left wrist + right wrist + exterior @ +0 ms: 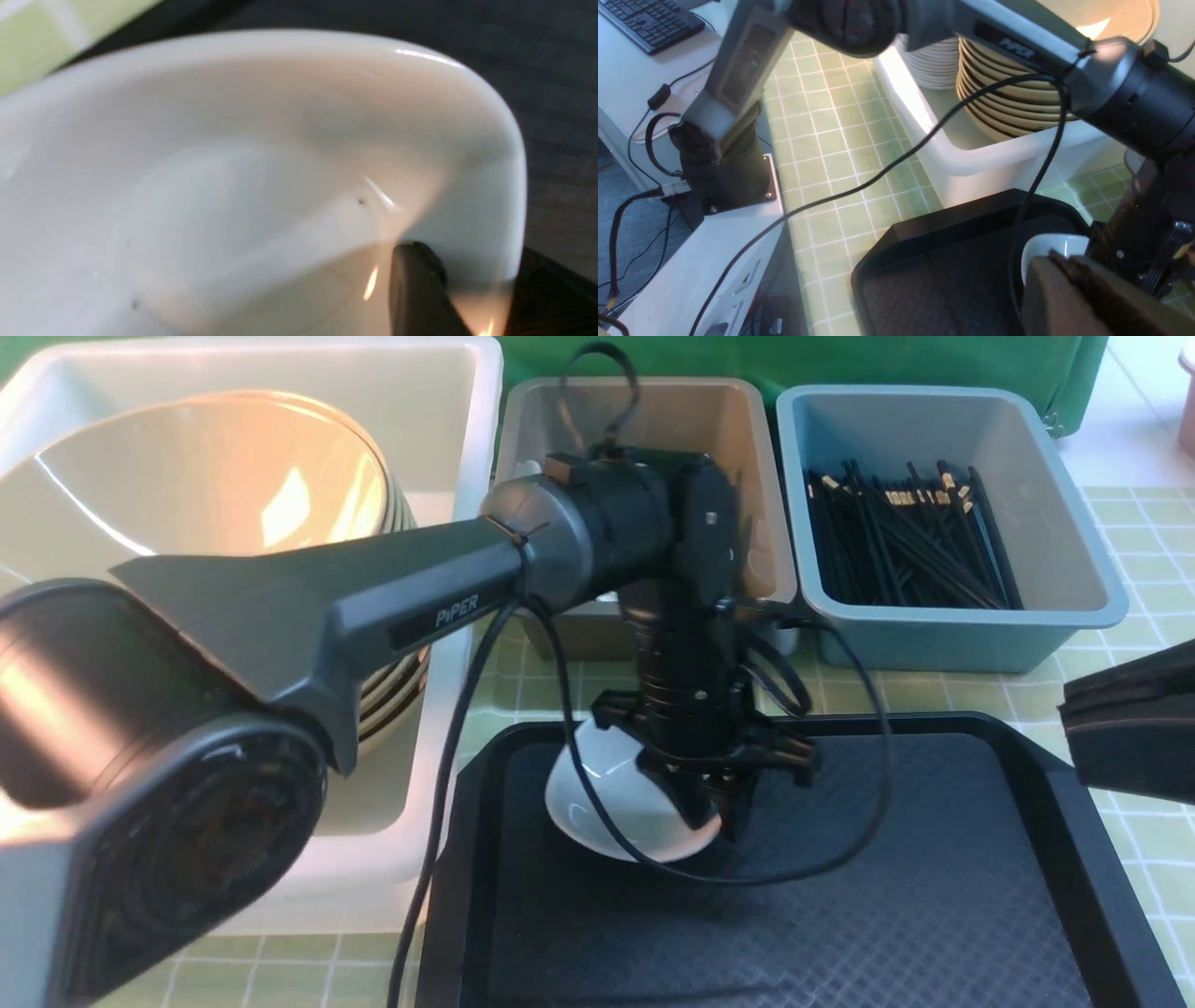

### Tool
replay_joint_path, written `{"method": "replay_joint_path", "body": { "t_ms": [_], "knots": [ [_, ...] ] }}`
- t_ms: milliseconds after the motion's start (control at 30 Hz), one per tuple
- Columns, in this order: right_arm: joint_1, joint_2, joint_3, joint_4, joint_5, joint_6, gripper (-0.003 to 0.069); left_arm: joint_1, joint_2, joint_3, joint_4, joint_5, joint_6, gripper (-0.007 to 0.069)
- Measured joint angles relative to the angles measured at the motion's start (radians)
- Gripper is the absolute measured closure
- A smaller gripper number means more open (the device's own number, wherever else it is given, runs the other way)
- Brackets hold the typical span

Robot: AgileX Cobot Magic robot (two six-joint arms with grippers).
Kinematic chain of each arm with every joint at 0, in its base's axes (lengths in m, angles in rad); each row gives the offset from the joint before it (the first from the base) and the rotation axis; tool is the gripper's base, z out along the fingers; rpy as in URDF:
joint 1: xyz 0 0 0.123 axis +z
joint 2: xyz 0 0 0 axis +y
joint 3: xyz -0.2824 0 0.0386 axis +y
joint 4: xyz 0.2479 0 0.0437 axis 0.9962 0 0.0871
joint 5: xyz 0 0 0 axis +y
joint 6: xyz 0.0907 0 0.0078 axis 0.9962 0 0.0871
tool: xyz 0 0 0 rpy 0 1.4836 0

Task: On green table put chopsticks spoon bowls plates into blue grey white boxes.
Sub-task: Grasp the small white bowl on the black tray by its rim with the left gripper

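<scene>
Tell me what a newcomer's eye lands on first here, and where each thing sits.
The left arm stretches across the middle of the front view, its left tool down at the rim of a white plate on the black tray. To the left, a stack of tan bowls fills the white box. At far right, black chopsticks lie heaped in the blue box.

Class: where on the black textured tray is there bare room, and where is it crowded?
Free: the right half of the black textured tray, between the small white dish and the right gripper, plus its near strip. Crowded: around the dish, under the left gripper and black cable.
</scene>
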Motion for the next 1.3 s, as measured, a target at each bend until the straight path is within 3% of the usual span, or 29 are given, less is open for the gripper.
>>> {"method": "replay_joint_path", "body": {
  "t_ms": [233,533,767,1033,1200,1300],
  "knots": [
    [0.000,0.000,0.000,0.000,-0.003,0.000,0.0613,-0.076,-0.100,0.000,0.137,0.000,-0.009,0.0608],
    [0.000,0.000,0.000,0.000,-0.003,0.000,0.0602,-0.161,-0.111,0.080,0.175,-0.015,0.010,0.0607],
    [0.000,0.000,0.000,0.000,-0.011,0.000,0.0595,-0.180,-0.117,0.163,0.124,-0.112,0.000,0.0594],
    [0.000,0.000,0.000,0.000,-0.011,0.001,0.0589,-0.180,-0.116,0.174,0.041,-0.194,-0.022,0.0452],
    [0.000,0.000,0.000,0.000,-0.011,0.001,0.0583,-0.180,-0.114,0.167,0.033,-0.210,-0.032,0.0219],
    [0.000,0.000,0.000,0.000,-0.009,0.001,0.0580,-0.166,-0.111,0.116,0.049,-0.157,-0.035,0.0125]
  ]
}}
